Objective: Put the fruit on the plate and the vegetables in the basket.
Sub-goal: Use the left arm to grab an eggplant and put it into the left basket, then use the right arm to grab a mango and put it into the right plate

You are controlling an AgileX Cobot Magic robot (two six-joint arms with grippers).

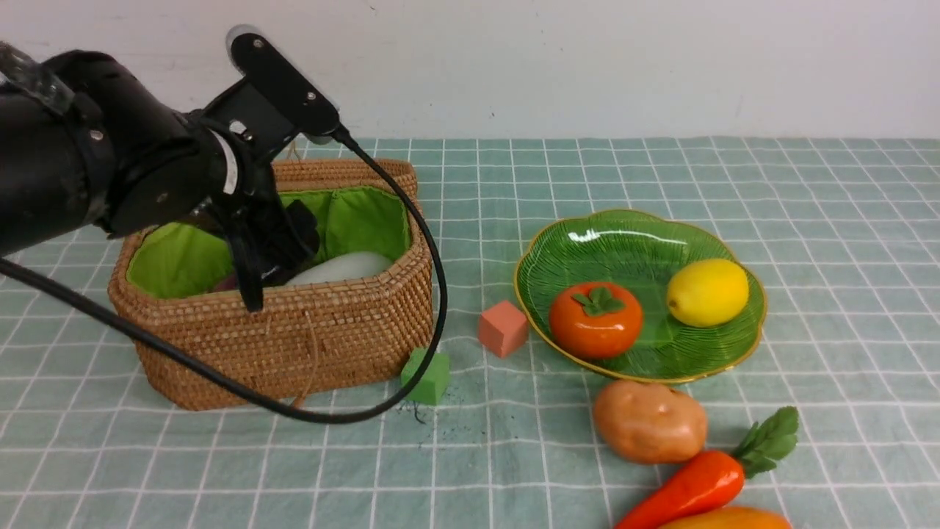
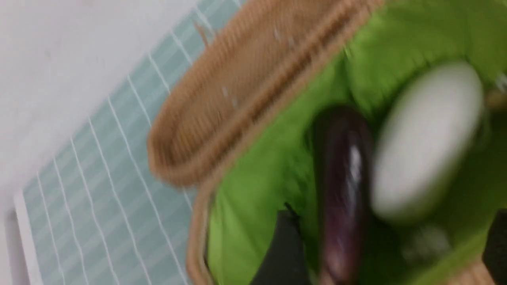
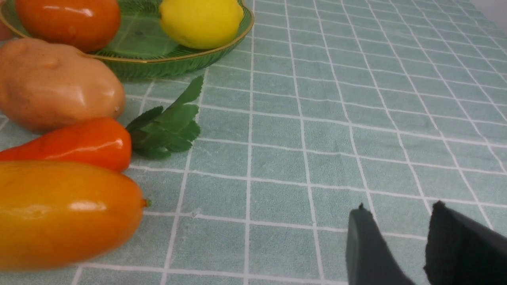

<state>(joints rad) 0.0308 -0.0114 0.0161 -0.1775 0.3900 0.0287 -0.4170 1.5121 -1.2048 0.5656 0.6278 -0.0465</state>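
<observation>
Basket [image 1: 294,338] of brown woven wicker, octagonal and lined with bright green cloth, is seen at the left of the pale green checked surface [image 1: 808,184], its woven lid [image 2: 245,91] folded back behind the far rim. The left gripper [image 1: 272,264] is held above it with jaws spread wide and nothing clamped. The long dark purple eggplant [image 2: 342,190] and white oblong radish [image 1: 341,266] lie side by side on the lining.

The wide green glass plate [image 1: 631,242] with scalloped gold rim is set well apart to the right. On it rest the round orange persimmon [image 1: 595,319] and the yellow lemon [image 1: 707,292], with its far half bare.

The oblong orange-yellow mango [image 1: 727,518] is cut by the near edge of the front view. The orange carrot [image 1: 694,485] with green leaves lies just beside it, and the tan lumpy potato [image 1: 649,421] just beside the plate's near rim.

The right gripper [image 3: 400,209] is seen only in its wrist view, jaws parted and empty over bare cloth, which runs wide open to the right.

A pink cube [image 1: 503,328] occupies the gap between basket and plate. A green cube [image 1: 426,376] sits at the basket's near corner.
</observation>
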